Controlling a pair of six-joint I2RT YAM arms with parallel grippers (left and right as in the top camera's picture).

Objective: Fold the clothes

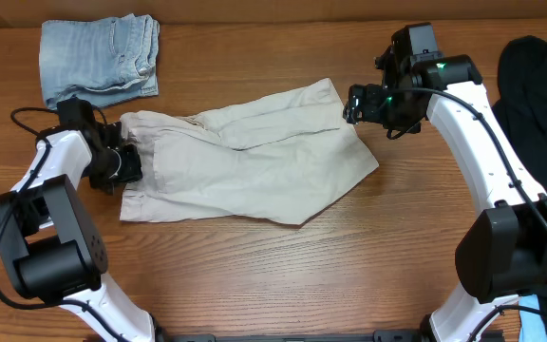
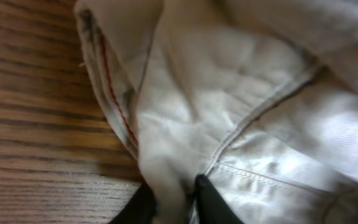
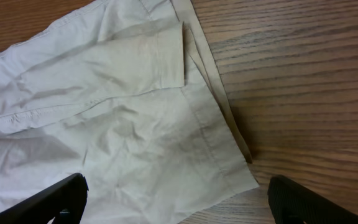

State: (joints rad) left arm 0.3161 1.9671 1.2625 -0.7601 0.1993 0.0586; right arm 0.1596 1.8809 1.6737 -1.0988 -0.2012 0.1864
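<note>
The pale beige shorts [image 1: 254, 157] lie spread on the table's middle, waistband at the left, leg hems at the right. My left gripper [image 1: 124, 163] is shut on a pinch of the waistband edge; in the left wrist view its black fingers [image 2: 174, 200] squeeze the beige cloth [image 2: 229, 112]. My right gripper [image 1: 354, 103] is open above the shorts' upper right leg hem; in the right wrist view its fingers [image 3: 179, 202] straddle the hem corner [image 3: 229, 168] without touching it. Folded light-blue denim shorts [image 1: 100, 57] lie at the back left. A black garment [image 1: 539, 104] lies at the right edge.
Bare wooden tabletop [image 1: 283, 275] stretches in front of the shorts. The right arm's white links [image 1: 487, 161] run along the right side next to the black garment. A black cable [image 1: 27, 119] loops by the left arm.
</note>
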